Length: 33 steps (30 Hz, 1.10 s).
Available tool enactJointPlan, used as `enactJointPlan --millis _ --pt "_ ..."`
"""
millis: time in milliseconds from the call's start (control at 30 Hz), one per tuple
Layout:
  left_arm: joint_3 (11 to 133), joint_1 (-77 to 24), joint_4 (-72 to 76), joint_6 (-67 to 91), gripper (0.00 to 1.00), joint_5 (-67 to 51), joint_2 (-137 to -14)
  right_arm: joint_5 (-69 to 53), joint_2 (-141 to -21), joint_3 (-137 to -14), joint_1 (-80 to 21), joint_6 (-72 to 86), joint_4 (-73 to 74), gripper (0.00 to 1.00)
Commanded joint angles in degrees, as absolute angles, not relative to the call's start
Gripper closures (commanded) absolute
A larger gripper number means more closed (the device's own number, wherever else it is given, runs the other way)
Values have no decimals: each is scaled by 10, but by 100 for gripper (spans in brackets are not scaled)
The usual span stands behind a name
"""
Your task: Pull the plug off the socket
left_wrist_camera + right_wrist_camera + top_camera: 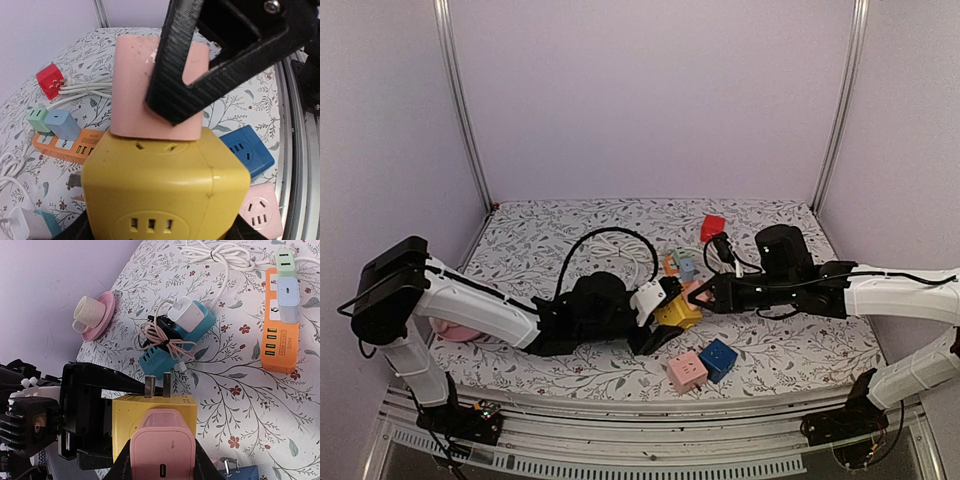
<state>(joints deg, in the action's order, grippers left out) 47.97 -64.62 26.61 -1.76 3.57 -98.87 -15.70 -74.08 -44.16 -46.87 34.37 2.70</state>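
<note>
Left gripper (660, 319) clamps yellow plastic cube socket (678, 313) from 8 o'clock; right gripper (700, 295) clamps pink rectangular plug (150, 95), seated flush on it, from 2 o'clock

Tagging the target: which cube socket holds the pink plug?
The yellow cube in the left gripper, with the right gripper on its pink plug; the blue cube and pink cube lie loose and bare.

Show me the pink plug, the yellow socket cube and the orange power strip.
pink plug (131, 90), left wrist view, front face.
yellow socket cube (160, 185), left wrist view, face below the plug.
orange power strip (286, 347), right wrist view, beside its ports.
</note>
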Motion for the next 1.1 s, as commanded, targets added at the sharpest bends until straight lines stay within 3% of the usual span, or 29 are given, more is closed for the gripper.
enactJointPlan --millis 0,1067 --pt "452 -648 247 -2 100 44 -969 -161 -706 -436 -445 328 18 97" --pt "488 -679 187 -27 100 78 -1004 -148 -708 -446 -443 307 55 97"
